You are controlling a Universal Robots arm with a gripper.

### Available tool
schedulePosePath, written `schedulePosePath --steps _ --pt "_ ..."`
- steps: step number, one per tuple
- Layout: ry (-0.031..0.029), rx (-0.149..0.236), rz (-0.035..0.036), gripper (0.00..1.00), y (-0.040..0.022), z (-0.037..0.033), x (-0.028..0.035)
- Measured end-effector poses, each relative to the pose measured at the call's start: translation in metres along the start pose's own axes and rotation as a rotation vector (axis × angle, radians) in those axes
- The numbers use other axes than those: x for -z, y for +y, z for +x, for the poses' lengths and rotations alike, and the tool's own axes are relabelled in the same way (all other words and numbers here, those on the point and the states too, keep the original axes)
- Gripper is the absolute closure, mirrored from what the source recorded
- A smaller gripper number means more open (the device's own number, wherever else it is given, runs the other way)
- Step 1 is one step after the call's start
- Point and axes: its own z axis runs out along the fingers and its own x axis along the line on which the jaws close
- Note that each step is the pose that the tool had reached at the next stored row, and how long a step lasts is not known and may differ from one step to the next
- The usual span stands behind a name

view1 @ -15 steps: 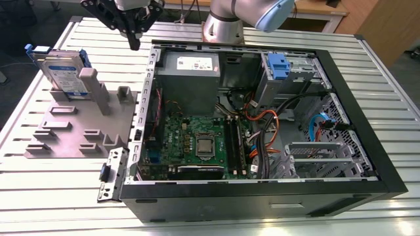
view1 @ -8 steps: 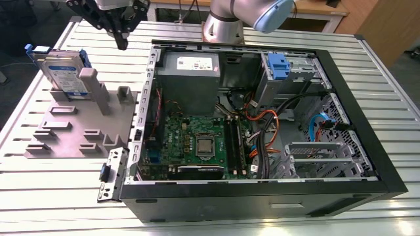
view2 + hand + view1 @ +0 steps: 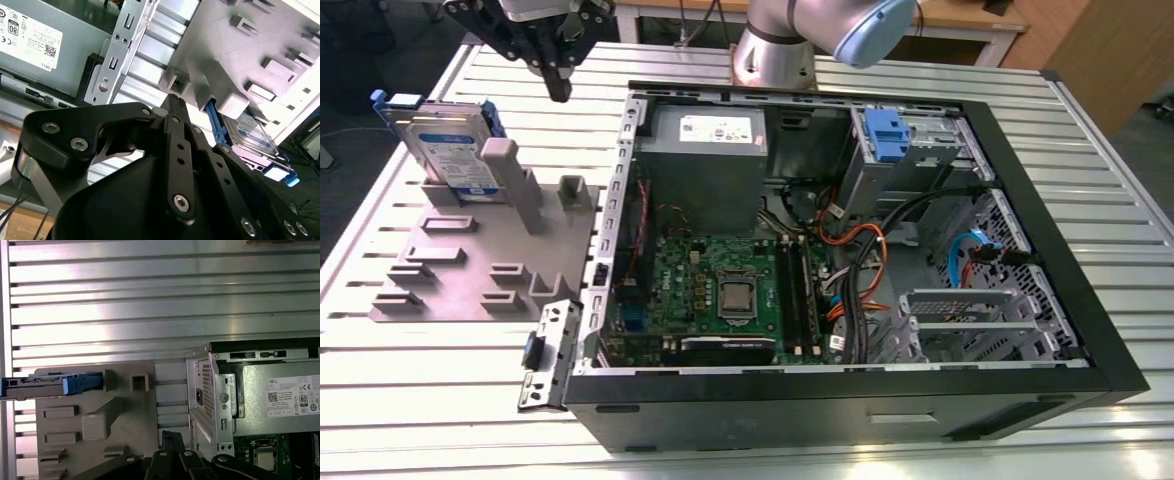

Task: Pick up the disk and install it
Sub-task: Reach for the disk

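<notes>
The disk stands on edge in a slot at the back of a grey fixture plate, on the exterior view's left. It is silver, with a white-and-blue label and blue side rails. My gripper hangs above the table to the right of the disk, between it and the computer case, apart from both. Its black fingers meet at a point and hold nothing. In the second wrist view the disk lies beyond the closed fingertips. The first wrist view shows the disk edge-on and the gripper.
An open black computer case lies on the slatted metal table, with a grey power supply, a motherboard, cables and a drive cage holding a blue bracket. The arm's base stands behind the case.
</notes>
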Motion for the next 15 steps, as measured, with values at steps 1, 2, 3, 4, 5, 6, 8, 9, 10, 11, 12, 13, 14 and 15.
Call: schedulePosePath --steps 1,2,3,4,5,6,8,9,10,11,12,13,14,15 --pt "-0.0001 0.000 0.0000 0.89 0.0000 0.0000 0.0000" --pt "-0.0001 0.000 0.0000 0.89 0.0000 0.0000 0.0000" --pt "-0.0001 0.000 -0.0001 0.89 0.0000 0.0000 0.0000" --pt "-0.0001 0.000 -0.0001 0.89 0.0000 0.0000 0.0000" --pt "-0.0001 0.000 -0.0001 0.89 0.0000 0.0000 0.0000" --pt "-0.0001 0.000 0.0000 0.89 0.0000 0.0000 0.0000" --pt "-0.0001 0.000 0.0000 0.89 0.0000 0.0001 -0.0001" --pt "-0.0001 0.000 -0.0001 0.89 0.0000 0.0001 0.0000" --pt "-0.0001 0.000 -0.0001 0.89 0.0000 0.0003 0.0000" --pt "-0.0001 0.000 0.0000 0.89 -0.0001 0.0010 0.0000" --pt "-0.0001 0.000 0.0000 0.89 -0.0002 0.0018 0.0000" --pt "0.0000 0.000 0.0000 0.89 -0.0002 0.0028 0.0000" --pt "-0.0001 0.000 -0.0001 0.89 -0.0003 0.0044 -0.0001" --pt "-0.0001 0.000 0.0000 0.89 -0.0005 0.0061 -0.0001"
